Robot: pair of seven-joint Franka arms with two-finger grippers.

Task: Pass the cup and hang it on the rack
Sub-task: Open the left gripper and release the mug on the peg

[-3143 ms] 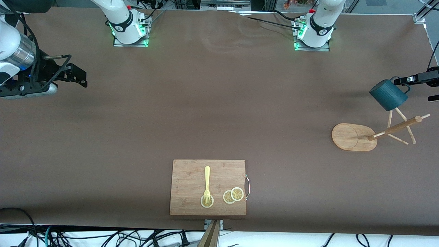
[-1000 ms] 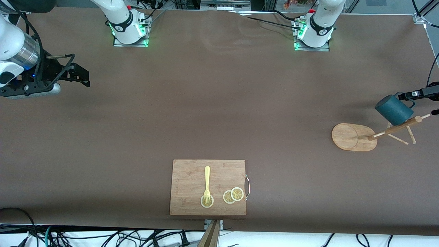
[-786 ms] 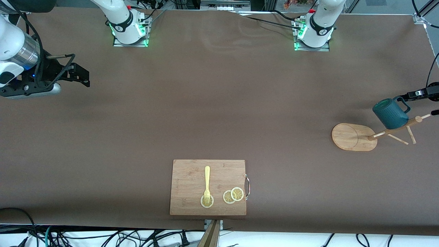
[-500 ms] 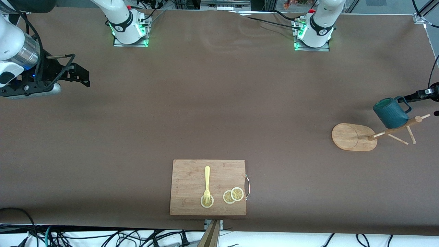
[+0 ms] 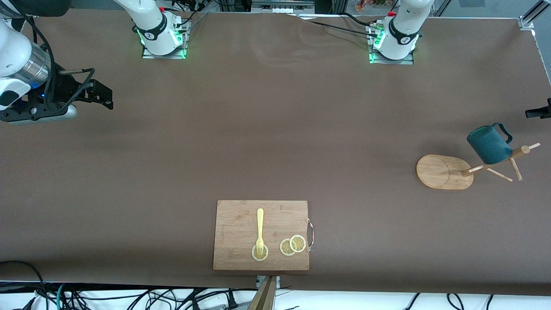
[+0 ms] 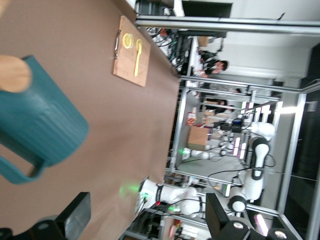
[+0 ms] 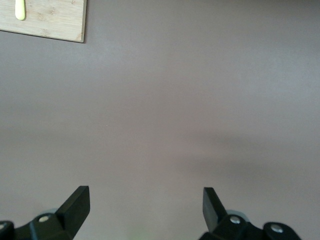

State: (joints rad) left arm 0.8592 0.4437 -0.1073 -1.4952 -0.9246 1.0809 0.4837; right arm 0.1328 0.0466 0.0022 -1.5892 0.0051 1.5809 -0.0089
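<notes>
Cup hanging on rack, left pincer open, apart

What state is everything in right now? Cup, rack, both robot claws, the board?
cup: hanging on a rack peg, released.
rack: upright, carrying the cup.
left gripper: open, empty, apart from the cup.
right gripper: open, empty, waiting.
cutting board: flat, holding fork and lemon slices.

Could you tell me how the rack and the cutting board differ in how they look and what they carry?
The rack has an oval base with a pole and thin pegs; the cutting board is a flat rectangle with a metal handle. The rack carries the cup on a peg; the board carries a fork and lemon slices. The rack sits toward the left arm's end; the board lies nearer the front camera. Both are light wood.
</notes>
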